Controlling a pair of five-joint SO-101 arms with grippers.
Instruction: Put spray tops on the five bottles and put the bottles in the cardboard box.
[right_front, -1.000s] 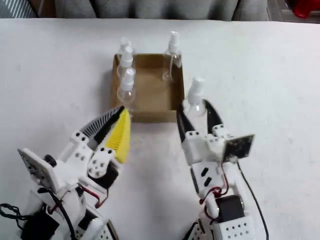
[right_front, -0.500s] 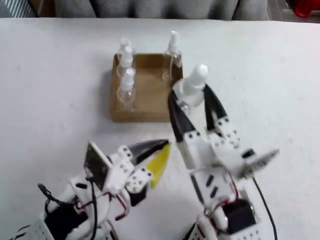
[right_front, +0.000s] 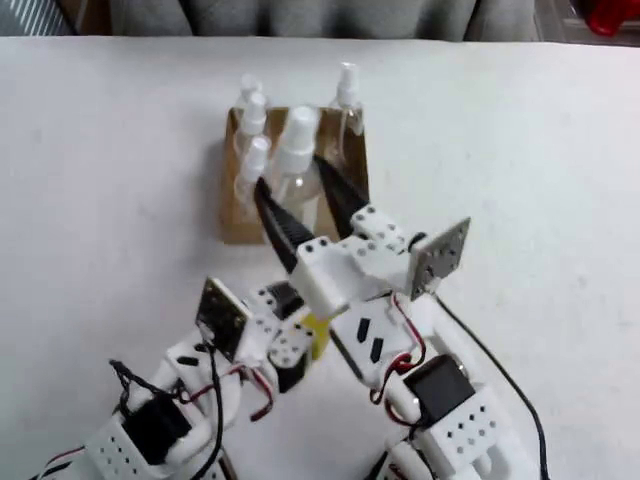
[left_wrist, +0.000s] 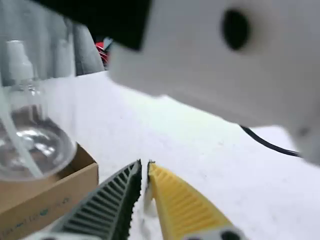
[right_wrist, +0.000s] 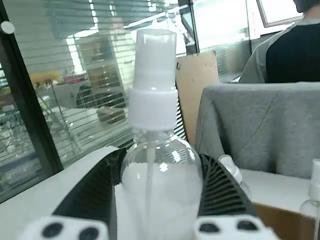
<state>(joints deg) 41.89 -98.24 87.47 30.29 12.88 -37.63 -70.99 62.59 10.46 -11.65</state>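
Observation:
My right gripper (right_front: 305, 205) is shut on a clear bottle (right_front: 296, 170) with a white spray top (right_front: 299, 128), held upright over the cardboard box (right_front: 236, 228). In the right wrist view the same bottle (right_wrist: 160, 175) stands between the black fingers (right_wrist: 92, 197). Three capped bottles (right_front: 253, 160) line the box's left wall, and one more (right_front: 347, 98) stands at its back right corner. My left gripper (right_front: 306, 322) sits low on the table in front of the box. Its black and yellow fingertips (left_wrist: 144, 167) are shut on nothing, beside the box corner (left_wrist: 55, 192).
White table (right_front: 520, 150) stretches open to the left and right of the box. The right arm's white body (left_wrist: 225, 65) hangs just above my left gripper. Grey chair backs (right_front: 300, 15) stand behind the far table edge.
My right gripper lifted the bottle from beside the box's right wall and carried it left over the box. My left arm drew back from the box and swung right, under the right arm.

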